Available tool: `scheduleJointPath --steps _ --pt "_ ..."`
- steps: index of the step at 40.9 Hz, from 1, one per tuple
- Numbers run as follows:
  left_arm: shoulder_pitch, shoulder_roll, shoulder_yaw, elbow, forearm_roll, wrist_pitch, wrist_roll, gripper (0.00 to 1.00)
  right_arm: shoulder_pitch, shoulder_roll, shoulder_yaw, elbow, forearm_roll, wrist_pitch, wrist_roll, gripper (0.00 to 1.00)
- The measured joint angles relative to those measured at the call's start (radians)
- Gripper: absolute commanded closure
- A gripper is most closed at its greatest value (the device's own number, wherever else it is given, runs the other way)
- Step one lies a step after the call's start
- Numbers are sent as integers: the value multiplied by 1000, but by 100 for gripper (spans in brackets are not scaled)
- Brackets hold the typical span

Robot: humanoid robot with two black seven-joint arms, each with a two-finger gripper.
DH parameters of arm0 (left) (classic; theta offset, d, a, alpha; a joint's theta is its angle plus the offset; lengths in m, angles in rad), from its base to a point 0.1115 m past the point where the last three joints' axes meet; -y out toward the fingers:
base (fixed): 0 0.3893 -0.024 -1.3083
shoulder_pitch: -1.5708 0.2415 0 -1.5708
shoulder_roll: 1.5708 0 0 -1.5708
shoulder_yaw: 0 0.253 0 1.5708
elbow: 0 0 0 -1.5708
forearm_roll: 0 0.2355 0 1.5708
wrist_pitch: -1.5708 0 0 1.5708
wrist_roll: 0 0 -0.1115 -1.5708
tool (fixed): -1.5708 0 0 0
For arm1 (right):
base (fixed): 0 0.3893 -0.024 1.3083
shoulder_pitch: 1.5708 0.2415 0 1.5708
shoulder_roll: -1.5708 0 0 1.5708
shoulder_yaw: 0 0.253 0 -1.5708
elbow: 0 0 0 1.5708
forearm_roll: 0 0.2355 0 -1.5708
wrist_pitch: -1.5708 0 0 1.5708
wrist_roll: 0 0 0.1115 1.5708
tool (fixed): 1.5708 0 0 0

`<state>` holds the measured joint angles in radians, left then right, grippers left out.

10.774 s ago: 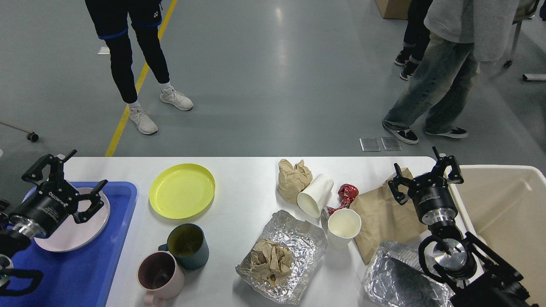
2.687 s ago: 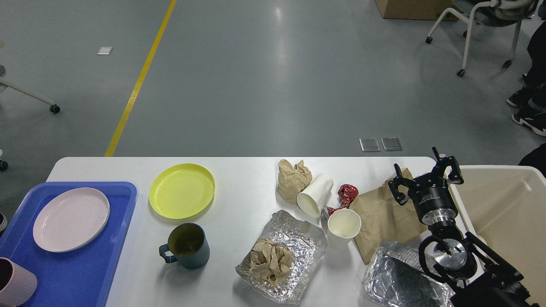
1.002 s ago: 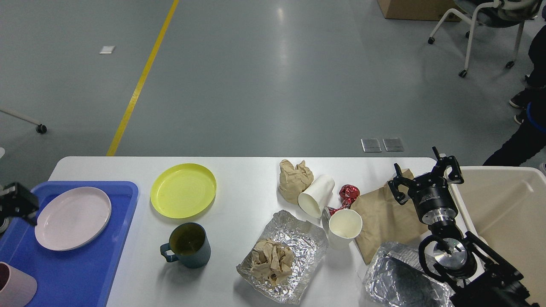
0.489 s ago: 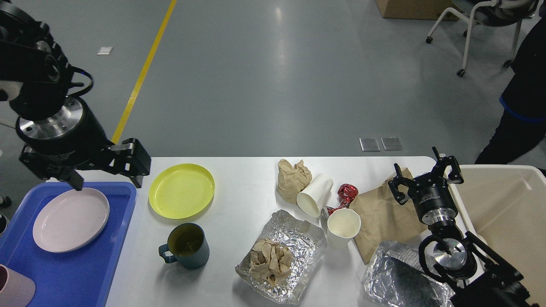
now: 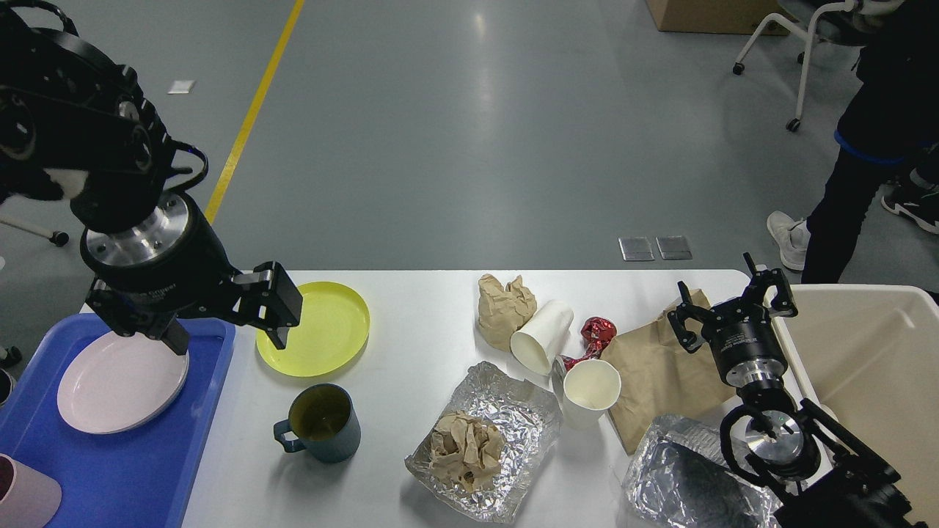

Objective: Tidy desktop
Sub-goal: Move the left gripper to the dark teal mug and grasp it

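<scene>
White desktop (image 5: pixel 425 345) — below left tool (image 5: pixel 227 323), open-jawed

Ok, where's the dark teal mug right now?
Head view: the teal mug stands upright on the desktop, left of centre, just below the yellow plate.

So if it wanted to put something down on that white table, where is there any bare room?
The desktop is bare in the middle, between the yellow plate and the crumpled brown paper, and along the near edge left of the foil sheet, past the dark green mug. The right end is crowded with paper cups, foil and a brown bag.
</scene>
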<state>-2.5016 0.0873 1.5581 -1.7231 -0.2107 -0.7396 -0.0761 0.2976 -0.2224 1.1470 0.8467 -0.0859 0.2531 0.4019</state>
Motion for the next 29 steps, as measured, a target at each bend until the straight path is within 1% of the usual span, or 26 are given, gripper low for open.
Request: scheduleJointPath --steps 3,9,17,25,27,29 --pt "51 5 7 20 2 3 -1 4 0 0 0 0 0 0 0 0" --pt "169 9 13 83 -1 58 -4 4 1 0 0 0 0 0 0 0" --pt "337 2 -28 190 -2 118 3 4 1 0 0 0 0 0 0 0" --pt "485 -10 -72 266 4 204 20 4 1 0 0 0 0 0 0 0" --pt "541 -26 -91 302 10 243 38 4 1 0 0 0 0 0 0 0" --pt "571 -34 -105 324 14 265 53 4 1 0 0 0 0 0 0 0"
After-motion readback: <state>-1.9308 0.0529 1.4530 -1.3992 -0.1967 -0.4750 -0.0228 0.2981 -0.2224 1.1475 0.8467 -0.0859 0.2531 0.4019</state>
